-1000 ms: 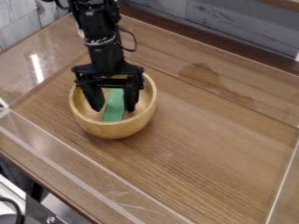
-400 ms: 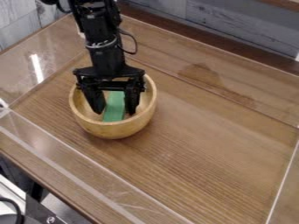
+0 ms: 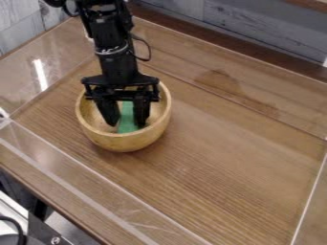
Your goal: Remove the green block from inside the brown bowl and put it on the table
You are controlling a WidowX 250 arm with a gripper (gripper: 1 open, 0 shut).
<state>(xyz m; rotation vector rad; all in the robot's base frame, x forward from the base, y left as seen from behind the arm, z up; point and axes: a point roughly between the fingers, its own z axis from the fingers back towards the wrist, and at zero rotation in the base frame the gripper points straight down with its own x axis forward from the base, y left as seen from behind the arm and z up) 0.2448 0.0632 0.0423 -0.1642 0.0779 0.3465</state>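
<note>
Camera: against 1 s ago, more of the block (image 3: 126, 123) is hidden behind the gripper (image 3: 124, 115), whose fingers look closer in. Block's still inside the bowl (image 3: 124, 143), between the fingers. I can't tell if the jaws grip it. Reads as the grasp step; I'd confirm hold before lifting to the table (image 3: 217, 158). 0 readable labels or brands.

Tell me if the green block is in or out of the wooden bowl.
In: the green block sits inside the wooden bowl, below its rim, between the tool's fingers.
</note>
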